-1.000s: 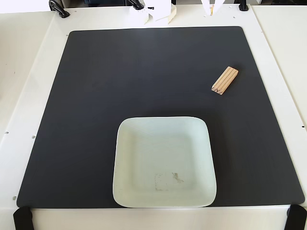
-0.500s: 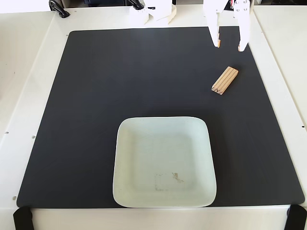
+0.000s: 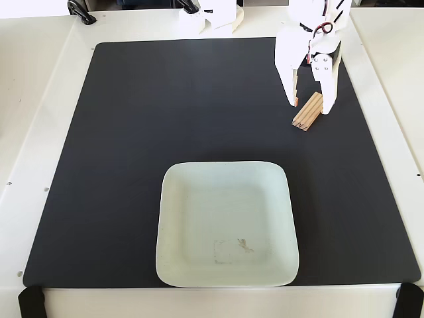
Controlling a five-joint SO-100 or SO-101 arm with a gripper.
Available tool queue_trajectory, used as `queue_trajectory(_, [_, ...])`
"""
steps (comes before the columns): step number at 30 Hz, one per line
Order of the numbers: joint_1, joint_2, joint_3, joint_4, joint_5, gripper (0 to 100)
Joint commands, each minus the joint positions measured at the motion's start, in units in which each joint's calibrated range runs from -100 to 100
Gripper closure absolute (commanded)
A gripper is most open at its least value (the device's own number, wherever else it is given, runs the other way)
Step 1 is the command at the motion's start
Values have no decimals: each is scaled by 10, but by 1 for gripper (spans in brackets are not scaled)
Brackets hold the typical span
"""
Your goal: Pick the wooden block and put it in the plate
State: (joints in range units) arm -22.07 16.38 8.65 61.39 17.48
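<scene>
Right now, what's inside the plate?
The plate holds nothing but a faint smudge near its front. The wooden block lies on the black mat, its far end between the gripper fingers.

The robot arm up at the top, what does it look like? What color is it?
The gripper is made of white plastic, with two long flat fingers that narrow toward the tips. One finger shows a few small round screw holes near its base. A thin red wire and a dark one loop over the top. Only this end of the arm is in the fixed view.
</scene>
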Motion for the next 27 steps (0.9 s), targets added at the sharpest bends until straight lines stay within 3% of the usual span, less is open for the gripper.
queue_trajectory(1, [0, 1, -19, 5, -3, 78])
queue_trajectory(27, [0, 10, 31, -4, 0, 78])
